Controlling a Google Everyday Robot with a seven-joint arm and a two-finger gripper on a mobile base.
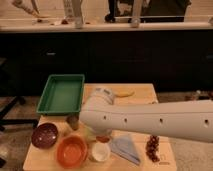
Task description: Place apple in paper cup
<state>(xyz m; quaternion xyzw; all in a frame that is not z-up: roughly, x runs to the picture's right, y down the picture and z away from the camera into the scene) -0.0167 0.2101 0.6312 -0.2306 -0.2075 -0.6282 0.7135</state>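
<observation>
Gripper (102, 135), tucked under the arm (160, 120) near the desk's (142, 91) front edge, hangs right above the cup (100, 152); apple (103, 138) at its tip, not yet in; grip state: cannot tell; drop likely remains.

end effector (102, 135) — above paper cup (100, 152)

Dim warm light; jaws above cup (100, 152)
</observation>
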